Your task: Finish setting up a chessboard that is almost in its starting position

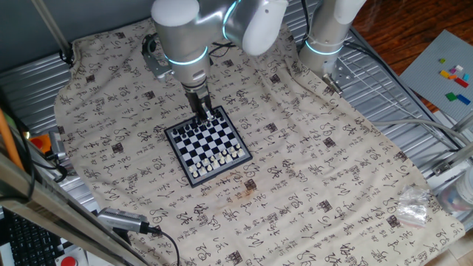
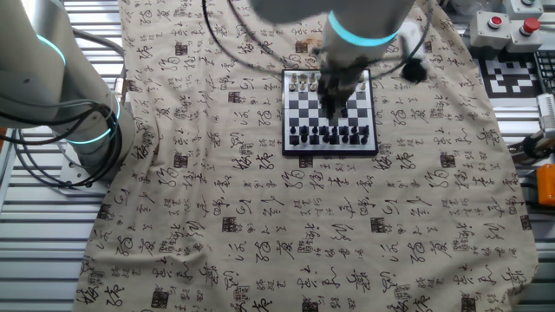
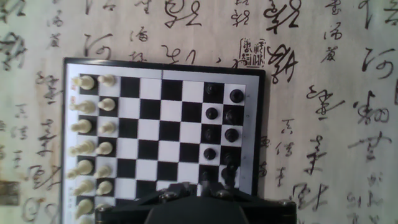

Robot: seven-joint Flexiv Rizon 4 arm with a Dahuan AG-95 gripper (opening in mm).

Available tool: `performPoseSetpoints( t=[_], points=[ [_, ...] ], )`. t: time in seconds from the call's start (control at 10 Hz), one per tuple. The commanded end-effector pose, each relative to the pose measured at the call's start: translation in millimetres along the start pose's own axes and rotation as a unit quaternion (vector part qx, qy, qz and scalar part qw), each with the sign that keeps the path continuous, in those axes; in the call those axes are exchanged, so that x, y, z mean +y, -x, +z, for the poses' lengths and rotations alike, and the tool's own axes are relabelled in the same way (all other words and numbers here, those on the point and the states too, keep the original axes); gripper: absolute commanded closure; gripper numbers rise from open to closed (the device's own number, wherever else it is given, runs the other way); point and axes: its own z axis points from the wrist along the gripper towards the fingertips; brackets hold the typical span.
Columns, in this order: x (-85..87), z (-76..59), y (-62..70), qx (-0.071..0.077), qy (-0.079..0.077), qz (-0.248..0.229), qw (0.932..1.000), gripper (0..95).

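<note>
1. The chessboard (image 1: 206,145) lies flat mid-bench on the printed cloth (image 1: 310,177).
2. Dark pieces (image 3: 222,134) fill the far-side ranks, white pieces (image 3: 93,146) the near.
3. We judge the pieces light, rigid and easily toppled; grip at the stem, from above.
4. The fingers (image 3: 208,194) hover over the dark ranks; they are nearly closed.
5. Neighbouring pieces crowd close; the central squares are free.

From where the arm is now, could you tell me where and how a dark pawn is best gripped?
Grip the dark pawn at its head, coming straight down from above. It stands upright on the chessboard with neighbours close in its row, so a side approach would likely knock them. The tool already hangs over the dark side.
</note>
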Motion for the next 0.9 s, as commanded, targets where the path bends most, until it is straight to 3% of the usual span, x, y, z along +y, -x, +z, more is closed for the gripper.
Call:
performPoseSetpoints(
  t=[0.1, 0.3, 0.6, 0.9],
  points=[
    [7.5, -14.6, 9.1, -0.003, -0.004, -0.006, 1.0000, 95.0],
    [30.4, -30.5, 18.3, -0.002, -0.018, -0.011, 0.9998, 95.0],
    [62.8, -37.3, 20.0, -0.005, -0.029, -0.009, 0.9995, 95.0],
    [66.5, -40.0, 21.9, -0.006, -0.029, -0.010, 0.9995, 95.0]
  ],
)
